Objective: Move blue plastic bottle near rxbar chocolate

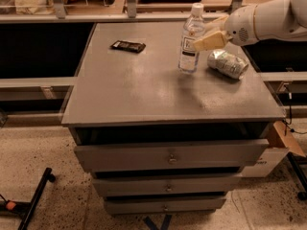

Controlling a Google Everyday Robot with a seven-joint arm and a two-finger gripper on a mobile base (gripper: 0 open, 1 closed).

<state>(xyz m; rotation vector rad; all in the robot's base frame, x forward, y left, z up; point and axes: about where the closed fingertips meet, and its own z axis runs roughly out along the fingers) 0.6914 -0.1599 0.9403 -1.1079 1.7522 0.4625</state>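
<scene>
The blue plastic bottle (190, 38) is clear with a white cap and a white-and-dark label. It stands upright right of the cabinet top's middle. My gripper (204, 38) reaches in from the right and is shut on the bottle at label height. One tan finger (210, 40) shows on the bottle's right side. The rxbar chocolate (128, 46) is a flat dark bar lying at the back left of the top, well to the left of the bottle.
A silver-green can (227, 63) lies on its side just right of the bottle, under my arm. The grey cabinet top (144, 90) sits above several drawers. Shelving rails run behind it. A cardboard box (283, 145) stands at the lower right.
</scene>
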